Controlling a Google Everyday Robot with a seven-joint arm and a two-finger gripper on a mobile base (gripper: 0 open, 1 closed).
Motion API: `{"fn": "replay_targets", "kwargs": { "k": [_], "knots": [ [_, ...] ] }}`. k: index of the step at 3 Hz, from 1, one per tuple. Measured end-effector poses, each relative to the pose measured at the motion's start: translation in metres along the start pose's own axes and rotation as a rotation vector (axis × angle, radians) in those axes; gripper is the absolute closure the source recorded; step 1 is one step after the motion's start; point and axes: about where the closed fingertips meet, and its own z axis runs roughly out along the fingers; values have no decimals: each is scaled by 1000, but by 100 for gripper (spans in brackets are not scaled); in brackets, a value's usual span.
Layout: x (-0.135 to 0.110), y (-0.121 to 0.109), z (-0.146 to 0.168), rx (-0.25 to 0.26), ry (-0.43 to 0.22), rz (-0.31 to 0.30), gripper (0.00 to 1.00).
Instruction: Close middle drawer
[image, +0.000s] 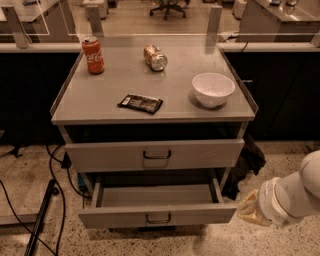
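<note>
The middle drawer (158, 216) is the lower grey drawer in view. It is pulled well out, with its bare inside showing and a small dark loop handle at the centre of its low front panel. My gripper (249, 209) is at the end of the white arm (295, 192) at the lower right. It is just off the drawer's right front corner, at about the height of the front panel and apart from it. Nothing shows in it.
A second grey drawer (156, 155) sits above, under the cabinet top (150, 80). On the top are a red cola can (93, 55), a tipped can (155, 57), a dark snack packet (140, 103) and a white bowl (213, 89). Cables (50, 200) lie on the floor at left.
</note>
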Motion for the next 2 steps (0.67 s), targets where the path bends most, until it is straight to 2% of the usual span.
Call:
{"fn": "replay_targets", "kwargs": {
  "k": [1, 2],
  "knots": [
    [31, 7, 46, 13, -49, 21, 100],
    [53, 15, 100, -2, -115, 39, 100]
  ]
}}
